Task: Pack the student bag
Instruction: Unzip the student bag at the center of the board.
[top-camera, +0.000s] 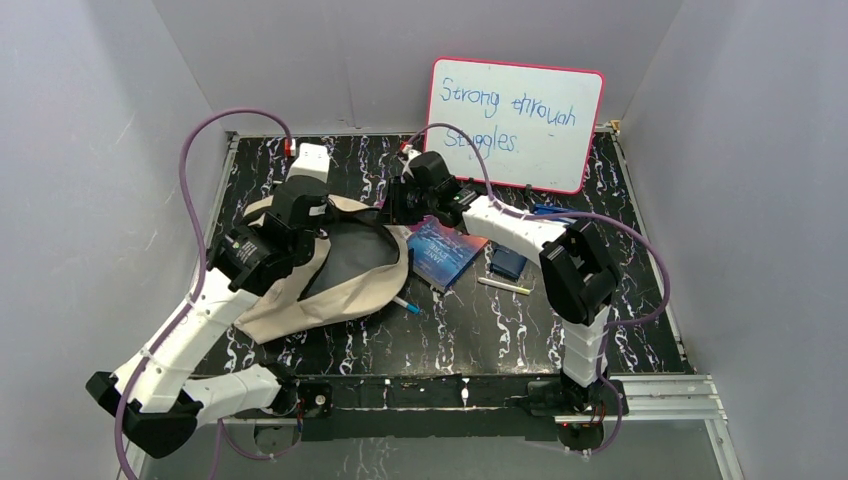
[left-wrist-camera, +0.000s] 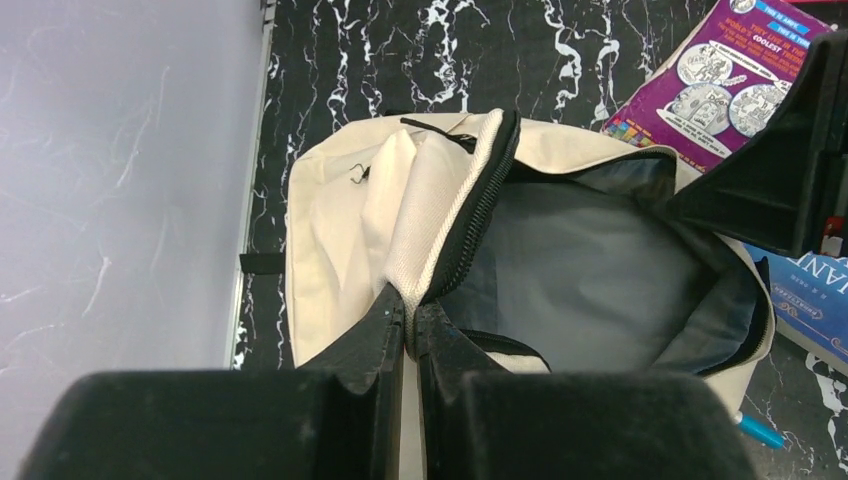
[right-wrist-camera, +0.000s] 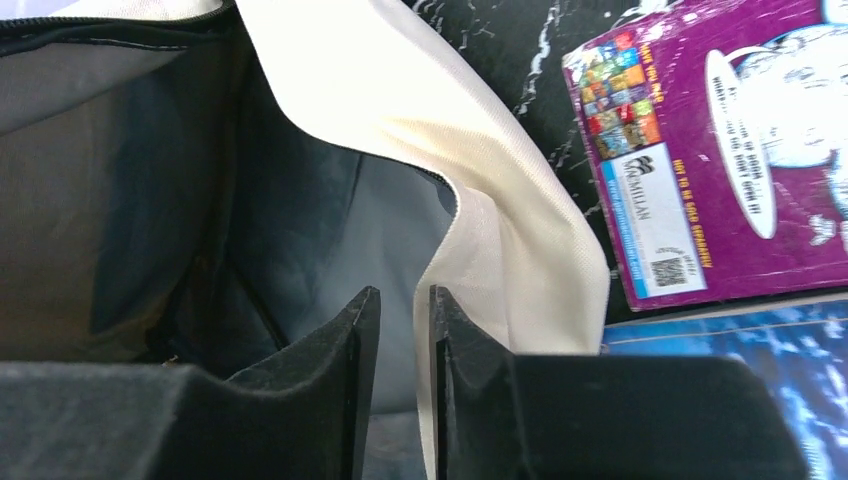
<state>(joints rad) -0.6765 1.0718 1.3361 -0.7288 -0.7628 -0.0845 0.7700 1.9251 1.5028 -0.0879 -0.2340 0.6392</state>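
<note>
My left end effector (left-wrist-camera: 410, 305) clenches the zipper rim of the student bag (top-camera: 335, 300), which lies open at nine o'clock on the surface (top-camera: 500, 335). My right end effector (right-wrist-camera: 405, 300) straddles its three-o'clock rim; whether it grips, I cannot tell.

The student bag (top-camera: 330, 295) lies left on the table (top-camera: 480, 335), a book (top-camera: 445, 250) just right, whiteboard (top-camera: 515, 120) behind.

Matt cloth, glossy paper
The student bag (left-wrist-camera: 335, 225) was coarse-woven cream canvas; the purple book (right-wrist-camera: 700, 140) had a glossy cover.
</note>
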